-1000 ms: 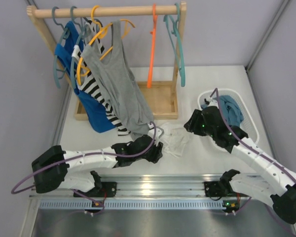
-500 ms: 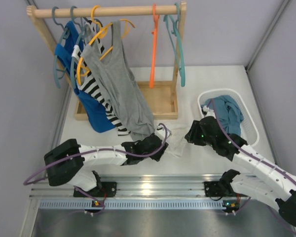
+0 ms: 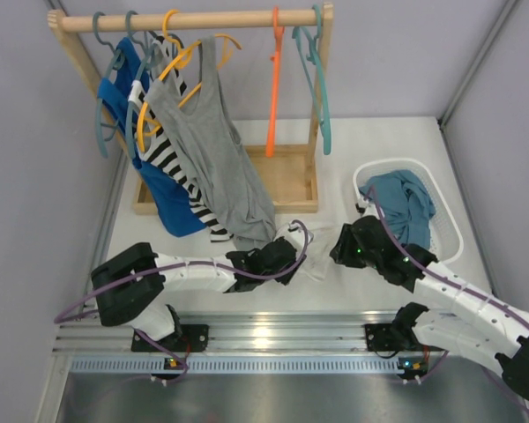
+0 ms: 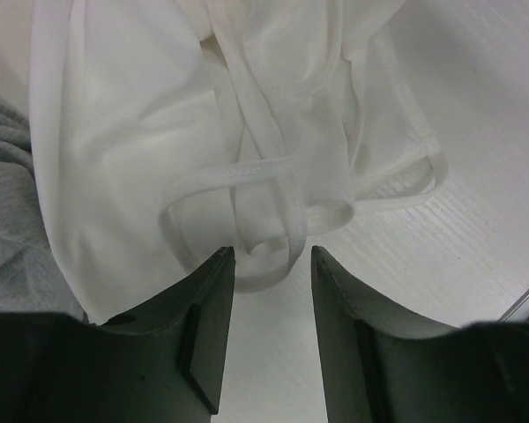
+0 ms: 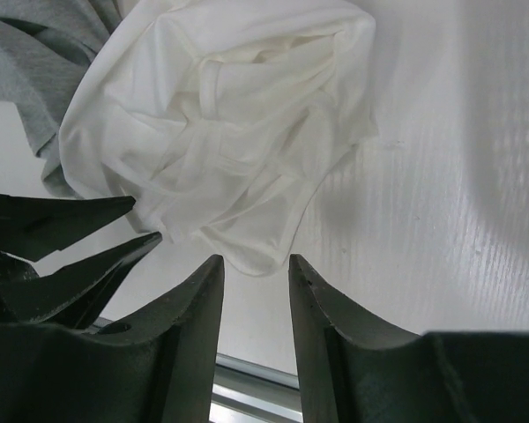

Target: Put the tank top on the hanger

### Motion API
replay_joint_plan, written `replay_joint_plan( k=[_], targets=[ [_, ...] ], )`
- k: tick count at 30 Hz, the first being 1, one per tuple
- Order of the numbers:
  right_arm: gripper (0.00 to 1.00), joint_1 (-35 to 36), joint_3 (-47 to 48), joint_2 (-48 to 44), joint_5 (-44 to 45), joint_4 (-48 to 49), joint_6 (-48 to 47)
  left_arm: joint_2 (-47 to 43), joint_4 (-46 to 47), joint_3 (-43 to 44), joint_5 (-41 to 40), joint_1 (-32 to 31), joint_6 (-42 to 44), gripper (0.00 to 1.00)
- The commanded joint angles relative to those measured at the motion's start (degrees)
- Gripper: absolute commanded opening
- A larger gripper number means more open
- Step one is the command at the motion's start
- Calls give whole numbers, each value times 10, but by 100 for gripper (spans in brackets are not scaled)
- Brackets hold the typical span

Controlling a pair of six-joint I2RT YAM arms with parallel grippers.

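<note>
Picking up the tank top (image 3: 315,250) is the step in hand, as I'm judging it: nothing is gripped yet, and the hanger (image 3: 271,97) is hanging by its hook on the rack rail (image 3: 185,19), well apart from both arms.

The tank top is lying crumpled on the tabletop (image 3: 370,145), between the two arms and touching the hem of the grey top (image 3: 213,159).

Left fingers (image 4: 213,300) are standing apart, low over the cloth. A narrow strap loop (image 4: 269,264) is sitting right in the gap between the tips, but the pads aren't pressing on it.

Right fingers (image 5: 198,308) are standing partly apart with nothing between them. The garment's bunched hem is lying just ahead of the tips, over bare tabletop.

The next move is likely calling for the left fingers to pinch that strap only, not the layers under it, and for the right ones to take a second edge. I'm expecting this thin fabric to slip or drag along in a lump. Then comes lifting it, spreading the neck opening and getting it over the hanger.
</note>
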Motion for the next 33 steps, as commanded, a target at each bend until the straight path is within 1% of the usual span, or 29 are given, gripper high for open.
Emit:
replay_joint_plan(
  k=[1,4,7,8,10,13,15,17,18,21,26,28,33],
  targets=[
    [36,23,1,-3,22,12,0,5,23,24,-15,-3,10,38],
    [33,39,0,4,38,11,0,8,11,28,-31,-2,8,31],
    [33,53,1,11,46,18,0,4,7,24,-33,-2,7,20],
    [33,57,1,13,49,20,0,2,4,25,-32,-3,7,11],
    [34,71,0,18,56,26,-5,-7,-8,27,-37,-2,1,1],
    [36,101,-10,30,70,56,-23,-22,-28,38,-42,-2,-16,0],
    [37,122,-22,44,79,85,-29,-31,-57,52,-41,5,-37,0],
    [38,137,-28,74,88,104,-36,-35,-83,68,-37,12,-55,0],
    [38,168,-30,106,101,134,-42,-41,-97,79,-23,29,-90,0],
    [38,187,-29,142,105,156,-45,-41,-105,85,0,41,-109,0],
    [40,224,-9,212,139,170,-46,-30,-111,88,28,49,-119,0],
    [42,236,1,228,145,169,-42,-24,-116,87,31,49,-121,0],
    [43,240,6,246,160,182,-43,-25,-114,78,50,50,-126,0]
  ],
)
